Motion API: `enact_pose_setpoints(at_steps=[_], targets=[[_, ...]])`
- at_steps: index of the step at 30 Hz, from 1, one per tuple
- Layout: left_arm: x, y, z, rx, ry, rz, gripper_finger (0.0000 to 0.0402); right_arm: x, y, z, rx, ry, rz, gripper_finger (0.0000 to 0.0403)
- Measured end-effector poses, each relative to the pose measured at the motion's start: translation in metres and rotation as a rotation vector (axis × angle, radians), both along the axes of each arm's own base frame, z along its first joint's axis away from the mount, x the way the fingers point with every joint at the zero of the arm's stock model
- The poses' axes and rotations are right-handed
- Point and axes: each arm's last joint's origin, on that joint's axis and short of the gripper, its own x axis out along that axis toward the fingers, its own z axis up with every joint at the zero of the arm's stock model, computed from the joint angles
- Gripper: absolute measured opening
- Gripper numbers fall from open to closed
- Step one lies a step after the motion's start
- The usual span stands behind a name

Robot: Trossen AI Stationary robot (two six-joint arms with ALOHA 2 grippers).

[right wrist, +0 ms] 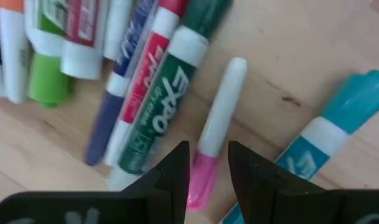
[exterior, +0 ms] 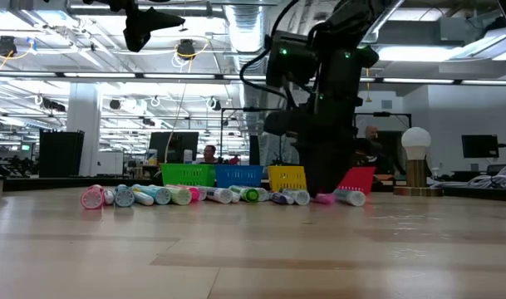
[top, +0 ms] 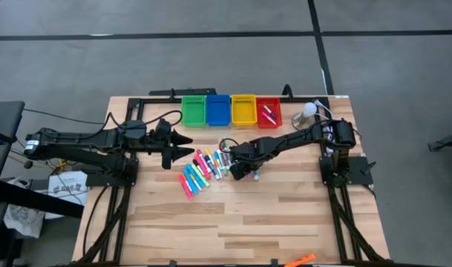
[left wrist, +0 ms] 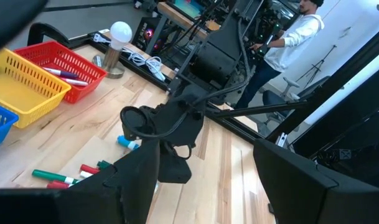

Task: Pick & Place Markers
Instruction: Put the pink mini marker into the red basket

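Note:
Several markers (top: 203, 170) lie in a loose row on the wooden table, in front of the bins; the low view shows them end-on (exterior: 178, 195). My right gripper (top: 239, 172) points down over the row's right end, open a little. Its fingers stand on either side of the pink cap (right wrist: 201, 177) of a white marker (right wrist: 225, 99), which lies flat between a green marker (right wrist: 161, 115) and a cyan one (right wrist: 338, 124). My left gripper (top: 185, 146) waits open, raised well above the table to the left of the markers.
Green (top: 194, 110), blue (top: 218, 110), yellow (top: 243, 110) and red (top: 269, 113) bins stand in a row at the far edge; the red one holds markers. A white bulb lamp (top: 309, 111) stands to their right. An orange object (top: 303, 259) lies at the near edge.

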Motion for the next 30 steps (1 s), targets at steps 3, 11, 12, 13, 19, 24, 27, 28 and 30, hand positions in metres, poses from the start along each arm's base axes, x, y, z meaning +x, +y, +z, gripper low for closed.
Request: enact_pose_setpoints(at_steps=[3,11,12,13,19,24,27,28,30], targets=[[0.000,0.000,0.000,0.000,0.000,0.000,0.0260,0.002,0.000,0.002,0.000,-0.014,-0.001,0.0101],[0.000,0.000,0.000,0.000,-0.001,0.000,0.0260,0.001,-0.001,0.001,-0.007,-0.008,-0.003,0.0101],[0.000,0.000,0.000,0.000,-0.001,0.000,0.0260,0.001,-0.001,0.001,-0.007,-0.007,-0.003,0.0101],[0.000,0.000,0.000,0.000,-0.001,0.000,0.0260,0.000,-0.001,0.000,-0.007,-0.007,-0.003,0.0101],[0.000,0.000,0.000,0.000,-0.001,0.000,0.0260,-0.006,-0.001,-0.007,-0.012,0.020,-0.005,0.0101],[0.000,0.000,0.000,0.000,-0.001,0.000,0.0260,-0.011,-0.001,-0.011,-0.023,0.032,-0.024,0.0101],[0.000,0.000,0.000,0.000,-0.001,0.000,0.0260,-0.011,-0.002,-0.011,-0.048,0.033,-0.044,0.0100],[0.000,0.000,0.000,0.000,-0.001,0.000,0.0260,-0.011,-0.002,-0.012,-0.050,0.034,-0.046,0.0098],[0.000,0.000,0.000,0.000,-0.001,0.000,0.0260,-0.011,-0.003,-0.012,-0.048,0.034,-0.050,0.0088]])
